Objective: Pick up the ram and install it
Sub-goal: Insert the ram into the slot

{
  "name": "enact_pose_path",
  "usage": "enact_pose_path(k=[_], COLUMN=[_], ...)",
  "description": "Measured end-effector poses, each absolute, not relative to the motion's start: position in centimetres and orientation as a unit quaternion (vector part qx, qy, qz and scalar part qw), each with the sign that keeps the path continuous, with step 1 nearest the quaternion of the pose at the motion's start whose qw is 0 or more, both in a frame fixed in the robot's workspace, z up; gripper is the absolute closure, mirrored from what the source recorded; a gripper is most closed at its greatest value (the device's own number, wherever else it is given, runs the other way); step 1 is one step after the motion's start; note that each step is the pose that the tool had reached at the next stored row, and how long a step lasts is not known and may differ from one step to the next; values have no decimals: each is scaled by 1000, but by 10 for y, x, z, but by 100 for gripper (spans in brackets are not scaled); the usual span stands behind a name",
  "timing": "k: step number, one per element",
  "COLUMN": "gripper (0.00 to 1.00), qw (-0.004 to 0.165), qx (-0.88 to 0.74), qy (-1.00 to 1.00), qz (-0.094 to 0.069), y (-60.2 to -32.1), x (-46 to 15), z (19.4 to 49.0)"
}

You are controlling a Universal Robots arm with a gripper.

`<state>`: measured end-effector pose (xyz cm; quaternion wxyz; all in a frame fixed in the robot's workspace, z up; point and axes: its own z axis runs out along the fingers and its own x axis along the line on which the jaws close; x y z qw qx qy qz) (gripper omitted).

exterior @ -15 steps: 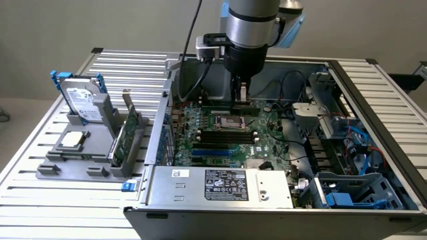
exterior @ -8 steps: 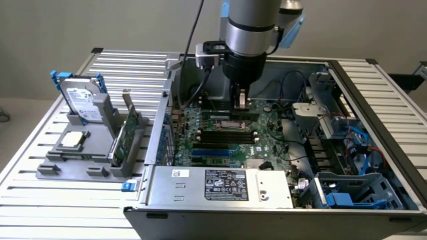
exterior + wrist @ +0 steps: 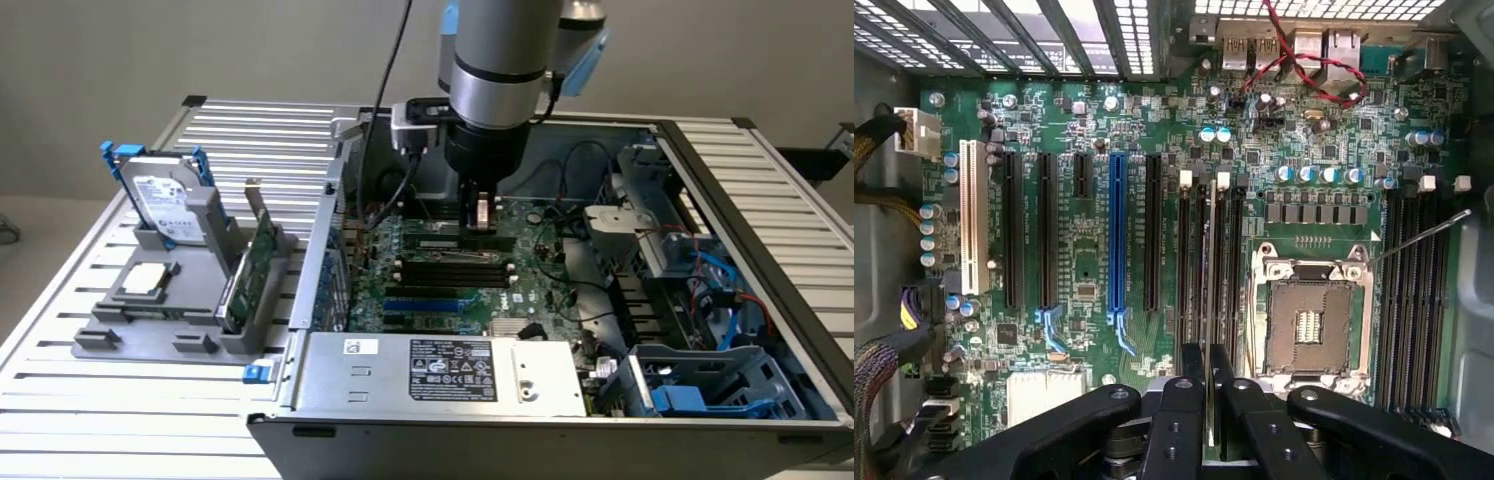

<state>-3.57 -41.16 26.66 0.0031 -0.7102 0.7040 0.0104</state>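
Observation:
My gripper [image 3: 478, 222] reaches down into the open computer case [image 3: 441, 370] over the motherboard [image 3: 454, 290]. In the wrist view the gripper [image 3: 1209, 372] is just opening around the ram [image 3: 1212, 270], a thin stick seen edge-on. The ram runs lengthwise along the black memory slots [image 3: 1237, 260] beside the CPU socket [image 3: 1309, 320], in line with the gap between two of them. I cannot tell whether its lower edge touches a slot. White slot latches [image 3: 1186, 178] show at the far end.
A grey stand [image 3: 160, 320] on the exterior view's left holds a hard drive [image 3: 167, 205], a green expansion card [image 3: 254, 265] and a processor [image 3: 144, 280]. Cables [image 3: 1304, 60] and drive cages [image 3: 707, 385] crowd the case; more memory slots [image 3: 1414, 290] lie past the socket.

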Motion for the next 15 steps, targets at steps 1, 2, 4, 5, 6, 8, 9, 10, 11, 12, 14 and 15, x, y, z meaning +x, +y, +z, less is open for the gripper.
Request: enact_pose_path(k=[1,2,4,5,6,8,9,10,11,12,14,15], gripper=[86,86,86,86,86,86,86,86,86,86,86,86], qw=[3,3,3,3,3,3,3,3,3,3,2,2], qx=[-710,-710,-709,-709,-709,-708,-708,-708,-707,-707,-707,-707], qy=[704,704,705,705,706,706,706,707,707,707,707,707], qz=[10,10,10,10,10,10,11,11,11,11,11,11], y=[-412,-412,-412,-412,-412,-413,-413,-413,-413,-413,-414,-414], x=[-36,-36,-36,-36,-36,-36,-36,-36,-36,-36,-36,-36], z=[265,263,259,258,256,252,250,248,247,245,241,239])
